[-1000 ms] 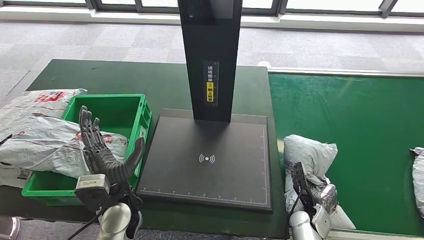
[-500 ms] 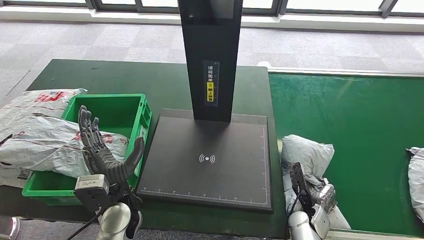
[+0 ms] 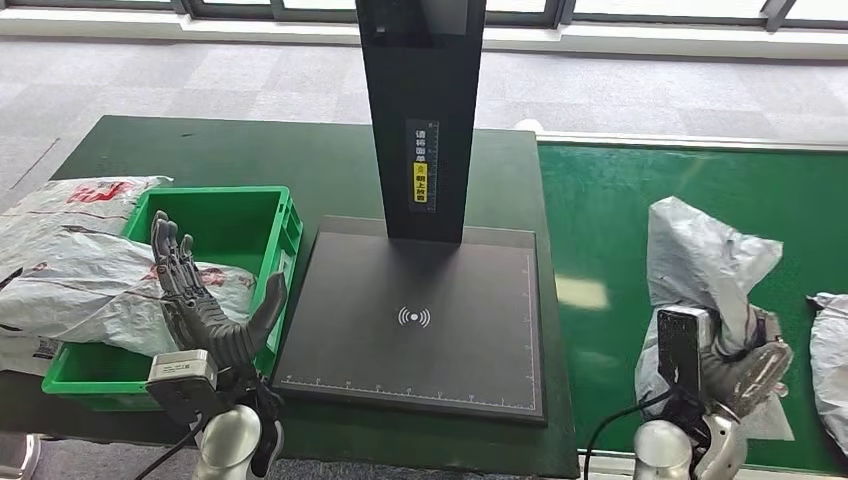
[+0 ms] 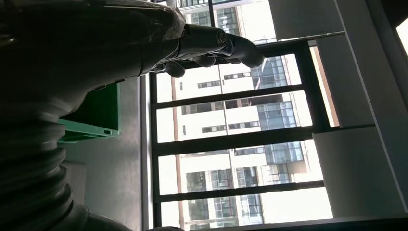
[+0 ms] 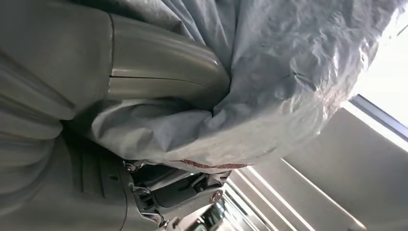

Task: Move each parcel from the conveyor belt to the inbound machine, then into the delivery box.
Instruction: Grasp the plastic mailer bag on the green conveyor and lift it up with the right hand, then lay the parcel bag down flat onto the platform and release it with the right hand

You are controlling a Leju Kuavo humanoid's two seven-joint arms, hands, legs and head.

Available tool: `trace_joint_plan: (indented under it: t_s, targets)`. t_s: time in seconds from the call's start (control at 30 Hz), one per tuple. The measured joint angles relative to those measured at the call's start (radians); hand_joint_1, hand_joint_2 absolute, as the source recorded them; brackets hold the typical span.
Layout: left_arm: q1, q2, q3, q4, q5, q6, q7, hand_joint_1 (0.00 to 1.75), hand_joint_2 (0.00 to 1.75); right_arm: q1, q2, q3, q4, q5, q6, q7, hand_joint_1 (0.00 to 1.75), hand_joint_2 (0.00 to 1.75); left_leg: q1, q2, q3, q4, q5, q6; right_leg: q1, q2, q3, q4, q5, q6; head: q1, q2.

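My right hand [image 3: 742, 370] grips a grey plastic parcel [image 3: 700, 265] and holds it up above the green conveyor belt [image 3: 620, 230], right of the inbound machine's black plate [image 3: 420, 320]. In the right wrist view the thumb [image 5: 159, 77] presses into the crumpled parcel [image 5: 269, 86]. My left hand [image 3: 205, 310] is raised with fingers spread and holds nothing, over the near edge of the green delivery box [image 3: 240, 215]. Grey parcels [image 3: 90, 280] lie in and across that box. A second parcel [image 3: 830, 355] lies on the belt at the far right.
The machine's black post [image 3: 420, 110] rises behind the plate. The dark green table [image 3: 250, 155] carries the box and the machine. The left wrist view shows the left hand's fingers [image 4: 211, 43], the box's corner [image 4: 96, 120] and windows beyond.
My right hand has lifted the grey parcel off the belt and swung it up and to the right. The left hand has barely moved.
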Motion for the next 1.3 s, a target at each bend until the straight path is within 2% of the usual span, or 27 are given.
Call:
trace_joint_plan:
  t_s: [0.1, 0.23, 0.43, 0.6, 0.7, 0.93, 1.1, 1.3]
  targets:
    - [0.000, 0.000, 0.000, 0.002, 0.000, 0.000, -0.003, 0.00, 1.75, 0.010, 0.000, 0.041, -0.117, -0.003, 0.001, 0.005, 1.75, 1.75, 0.000, 0.000, 0.001, 0.000, 0.000, 0.000, 0.000, 0.000, 0.000, 0.000, 0.000, 0.000, 0.000, 0.000]
    - [0.000, 0.000, 0.000, 0.004, 0.000, 0.001, -0.003, 0.00, 1.75, 0.019, -0.001, 0.062, -0.194, -0.013, 0.002, -0.001, 1.75, 1.75, 0.000, 0.000, 0.000, 0.000, 0.000, 0.000, 0.000, 0.000, 0.000, 0.000, 0.000, 0.000, 0.000, 0.000]
    - [0.000, 0.000, 0.000, 0.004, 0.000, 0.006, -0.005, 0.00, 1.75, 0.021, -0.003, 0.098, -0.210, -0.044, 0.002, -0.074, 1.75, 1.75, 0.000, 0.001, -0.005, 0.000, 0.000, 0.000, 0.000, 0.000, 0.000, 0.000, 0.000, 0.000, 0.000, 0.000]
    - [0.000, 0.000, 0.000, 0.005, 0.000, 0.006, -0.009, 0.00, 1.75, 0.026, -0.003, 0.203, -0.203, -0.027, 0.003, -0.068, 1.75, 1.75, 0.001, 0.001, -0.004, 0.000, 0.000, 0.000, 0.000, 0.001, 0.000, 0.000, 0.000, 0.000, 0.000, 0.000]
    - [-0.001, 0.000, 0.000, 0.006, 0.002, 0.006, -0.018, 0.00, 1.75, 0.021, -0.003, 0.279, -0.155, -0.042, 0.005, -0.112, 1.75, 1.75, 0.001, 0.001, -0.006, -0.001, 0.000, 0.000, 0.001, 0.001, 0.000, 0.000, 0.000, 0.000, 0.000, 0.000]
    - [-0.002, 0.000, -0.004, 0.012, 0.010, 0.006, -0.035, 0.00, 1.75, -0.034, -0.006, 0.498, 0.143, -0.115, 0.027, -0.174, 1.75, 1.75, 0.002, 0.001, 0.001, -0.001, 0.001, -0.001, 0.001, 0.001, -0.001, 0.001, 0.000, 0.000, 0.000, 0.000]
    - [-0.003, 0.000, -0.004, 0.017, 0.011, 0.006, -0.037, 0.00, 1.75, -0.058, -0.006, 0.568, 0.252, -0.149, 0.045, -0.190, 1.75, 1.75, 0.002, 0.000, 0.001, -0.001, 0.001, -0.001, 0.001, 0.001, -0.001, 0.001, 0.000, -0.001, 0.000, 0.000]
    - [-0.003, 0.000, -0.004, 0.022, 0.011, 0.009, -0.037, 0.00, 1.75, -0.068, -0.006, 0.584, 0.320, -0.157, 0.039, -0.191, 1.75, 1.75, 0.001, 0.000, 0.000, -0.001, 0.001, -0.001, 0.001, 0.001, -0.001, 0.001, 0.000, 0.000, 0.000, 0.000]
